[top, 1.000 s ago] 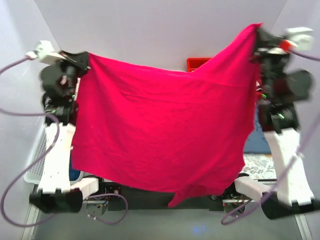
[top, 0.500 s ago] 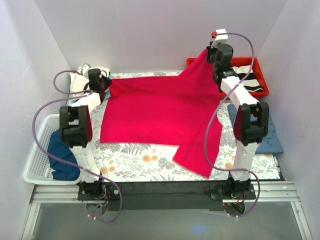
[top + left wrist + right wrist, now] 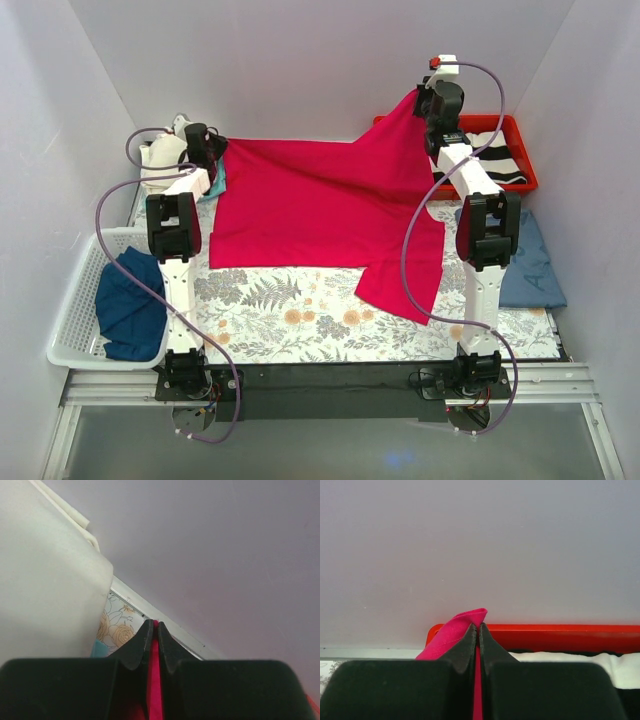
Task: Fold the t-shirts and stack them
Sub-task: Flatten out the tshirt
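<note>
red t-shirt [image 3: 320, 205]: spread on the floral mat [image 3: 300, 320], far-right corner lifted | left gripper [image 3: 153, 630]: pressed together on a red sliver | right gripper [image 3: 478, 630]: pinching the raised corner by the red tray [image 3: 560, 636] | navy t-shirt [image 3: 128, 312]: in the white basket [image 3: 75, 330], partly behind the left arm [image 3: 175, 225] | far-left pile [image 3: 158, 160]: seemingly cream, mostly hidden

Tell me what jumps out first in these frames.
The large crimson-red t-shirt dominates, spread across the middle of the floral tablecloth. The left gripper and right gripper are each shut on a far corner of it, with the right corner held raised beside the red tray. A navy-blue t-shirt lies in the white basket at near left.
</note>
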Motion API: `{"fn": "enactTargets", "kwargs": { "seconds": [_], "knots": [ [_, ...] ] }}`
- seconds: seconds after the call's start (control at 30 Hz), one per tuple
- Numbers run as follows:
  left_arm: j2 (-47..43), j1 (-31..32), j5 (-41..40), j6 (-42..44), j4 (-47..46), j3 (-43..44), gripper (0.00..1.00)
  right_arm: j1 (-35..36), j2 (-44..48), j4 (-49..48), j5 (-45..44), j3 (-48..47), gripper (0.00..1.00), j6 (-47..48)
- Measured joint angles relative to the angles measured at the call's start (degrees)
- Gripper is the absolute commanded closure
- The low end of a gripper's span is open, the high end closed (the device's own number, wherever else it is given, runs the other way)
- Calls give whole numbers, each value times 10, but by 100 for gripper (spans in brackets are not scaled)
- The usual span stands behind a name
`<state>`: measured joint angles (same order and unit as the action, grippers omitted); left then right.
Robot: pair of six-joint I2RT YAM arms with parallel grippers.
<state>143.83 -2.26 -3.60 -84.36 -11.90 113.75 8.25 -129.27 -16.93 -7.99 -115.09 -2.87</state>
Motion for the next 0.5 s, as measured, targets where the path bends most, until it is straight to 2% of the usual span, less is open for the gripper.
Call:
{"fn": "enactTargets", "kwargs": {
  "seconds": [0.1,0.3,0.5],
  "knots": [
    [-8,-6,11,-3,-11,-12,100,-2,0,-1,6,0,99,-3],
    [-61,-17,30,-11,-39,-101,100,-3,16,0,19,18,99,-8],
    [-99,-21,63,-18,-63,-156,100,-3,85,-2,33,80,99,-16]
  ]
}}
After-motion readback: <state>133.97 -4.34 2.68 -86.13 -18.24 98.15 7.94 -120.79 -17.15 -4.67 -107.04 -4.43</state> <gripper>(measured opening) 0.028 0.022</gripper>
